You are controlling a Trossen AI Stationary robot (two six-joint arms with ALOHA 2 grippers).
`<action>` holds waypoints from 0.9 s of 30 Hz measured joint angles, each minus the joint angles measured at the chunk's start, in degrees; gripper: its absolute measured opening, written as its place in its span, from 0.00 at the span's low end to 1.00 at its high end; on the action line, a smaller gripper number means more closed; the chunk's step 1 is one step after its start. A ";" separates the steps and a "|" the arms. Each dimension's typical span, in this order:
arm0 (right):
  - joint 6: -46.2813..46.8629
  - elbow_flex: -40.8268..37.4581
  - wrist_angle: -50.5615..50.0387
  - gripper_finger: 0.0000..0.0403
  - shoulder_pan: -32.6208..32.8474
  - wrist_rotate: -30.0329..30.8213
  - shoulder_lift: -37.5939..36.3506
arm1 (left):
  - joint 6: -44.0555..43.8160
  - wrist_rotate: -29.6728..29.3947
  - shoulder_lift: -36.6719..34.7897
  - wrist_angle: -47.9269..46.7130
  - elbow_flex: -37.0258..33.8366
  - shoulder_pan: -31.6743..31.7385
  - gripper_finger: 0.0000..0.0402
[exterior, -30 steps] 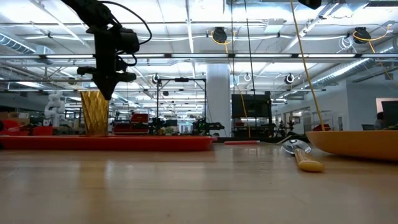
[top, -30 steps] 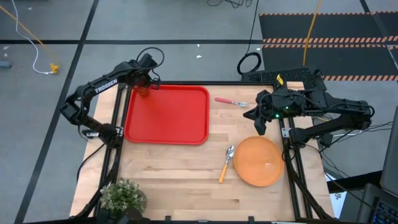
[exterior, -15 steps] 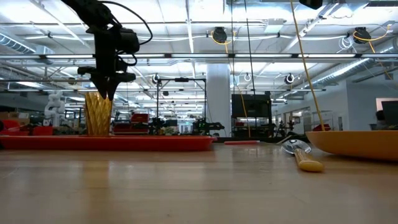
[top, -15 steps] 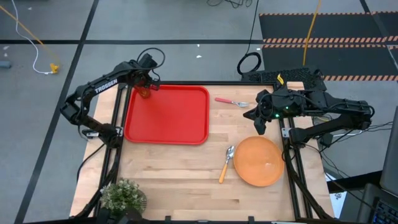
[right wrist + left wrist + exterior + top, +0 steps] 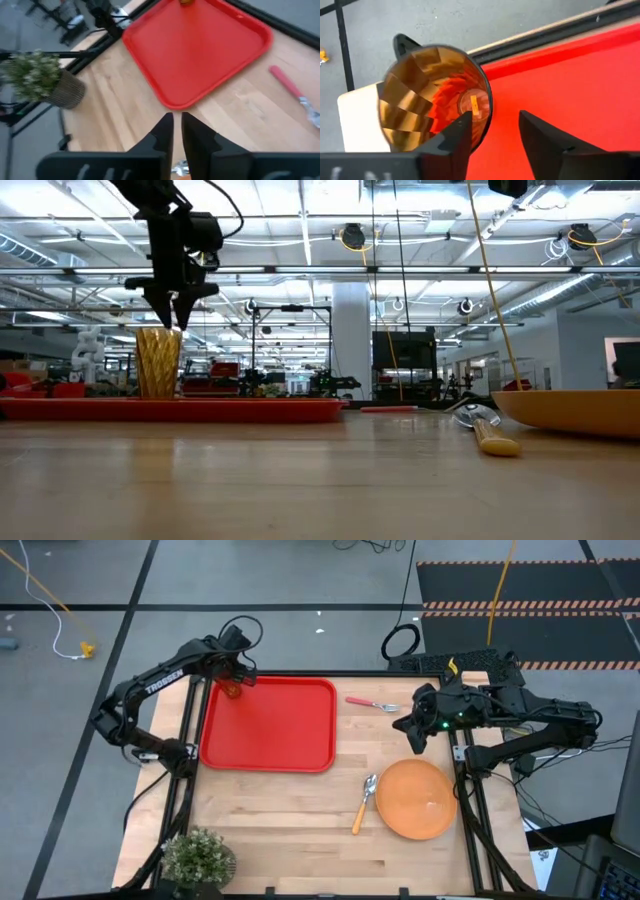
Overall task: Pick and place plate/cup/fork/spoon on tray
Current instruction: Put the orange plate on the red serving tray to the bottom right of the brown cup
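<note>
The amber cup [image 5: 435, 95] stands upright on its base in the far left corner of the red tray [image 5: 270, 725]. My left gripper [image 5: 172, 320] hangs open just above the cup's rim [image 5: 158, 330], fingers pointing steeply down. One finger is over the rim and the other over the tray beside it. My right gripper [image 5: 415, 740] hovers high between the fork [image 5: 372, 702] and the orange plate [image 5: 417, 800], with a narrow gap between its fingers [image 5: 165, 127]. The spoon [image 5: 362, 802] lies left of the plate.
A potted plant [image 5: 198, 855] stands at the near left corner of the table. The fork lies on bare wood right of the tray, near the far edge. Plate and spoon rest on the wood at the near right. Most of the tray's surface [image 5: 200, 45] is bare.
My left gripper has opened, let go of the cup and risen until its fingertips are level with the rim. The cup stays upright on the tray's far left corner.
</note>
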 joint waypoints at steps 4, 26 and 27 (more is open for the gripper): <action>0.64 0.00 -3.10 0.16 -0.36 0.15 0.00 | -0.99 -0.49 -1.43 -3.16 1.01 -0.06 0.53; -2.12 -5.48 -24.73 0.47 -7.57 -3.13 -0.02 | -13.34 1.95 -17.06 -4.48 1.54 -6.82 0.45; -4.21 -6.93 -23.77 0.50 -7.76 -4.48 -0.02 | -13.97 2.38 -17.48 -4.11 1.54 -7.37 0.44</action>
